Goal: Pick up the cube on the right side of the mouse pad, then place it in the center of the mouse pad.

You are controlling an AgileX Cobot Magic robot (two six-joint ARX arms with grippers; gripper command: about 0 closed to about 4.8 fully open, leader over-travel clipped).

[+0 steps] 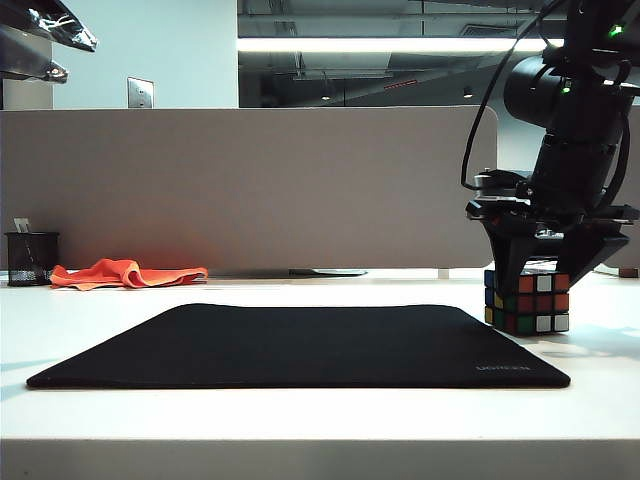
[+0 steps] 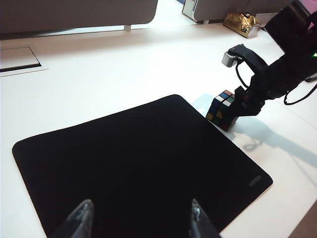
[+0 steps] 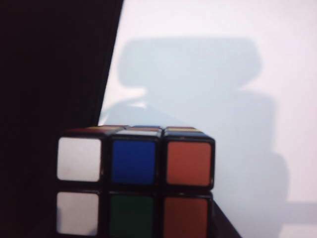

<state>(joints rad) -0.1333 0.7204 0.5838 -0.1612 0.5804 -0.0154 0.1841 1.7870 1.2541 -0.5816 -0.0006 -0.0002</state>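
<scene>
The cube (image 1: 528,300) stands on the white table just off the right edge of the black mouse pad (image 1: 300,345). My right gripper (image 1: 533,282) has come down over it, one finger on either side of its upper half. Up close, the cube (image 3: 133,168) fills the space between the jaws, and one dark finger (image 3: 227,229) sits close to its orange side; whether it presses is unclear. The other finger is lost against the dark mouse pad (image 3: 49,64). My left gripper (image 2: 139,215) hangs open and empty over the near part of the mouse pad (image 2: 124,163), far from the cube (image 2: 223,109).
An orange cloth (image 1: 125,272) and a black mesh pen cup (image 1: 30,258) lie at the back left, in front of a grey partition (image 1: 250,190). A crumpled gold object (image 2: 241,23) sits on the table beyond the right arm. A recessed panel (image 2: 17,58) is set into the tabletop.
</scene>
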